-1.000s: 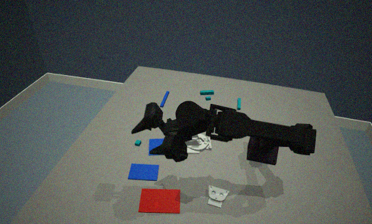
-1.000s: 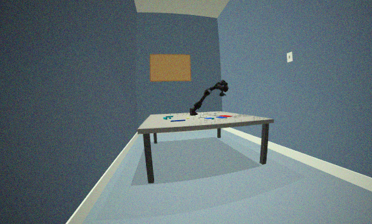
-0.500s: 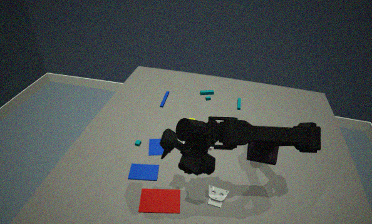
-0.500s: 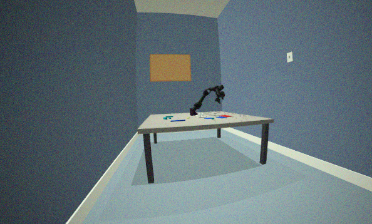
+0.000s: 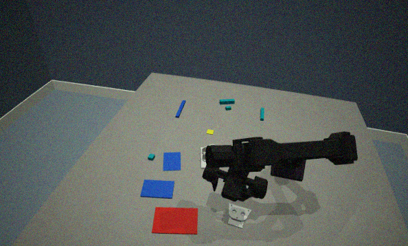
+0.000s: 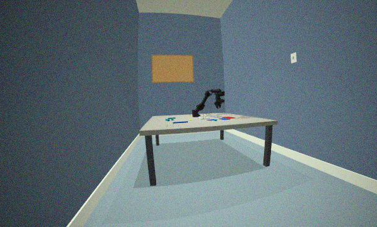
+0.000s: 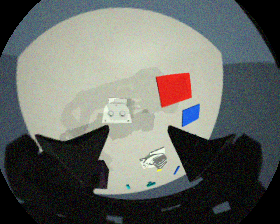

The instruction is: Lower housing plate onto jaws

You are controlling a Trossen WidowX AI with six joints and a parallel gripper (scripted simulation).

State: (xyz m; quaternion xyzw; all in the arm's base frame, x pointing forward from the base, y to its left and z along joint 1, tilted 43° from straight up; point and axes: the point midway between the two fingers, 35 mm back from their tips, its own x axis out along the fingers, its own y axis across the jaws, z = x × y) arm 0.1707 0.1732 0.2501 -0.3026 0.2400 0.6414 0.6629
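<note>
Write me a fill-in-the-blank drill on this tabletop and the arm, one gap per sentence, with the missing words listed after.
1. The largest flat coloured rectangle on the table is ____.
2. The small flat square beyond the arm in the top view is ____.
3. The gripper has its fingers standing ____.
4. The board on the far wall is ____.

Missing words: red; yellow; open; orange.
</note>
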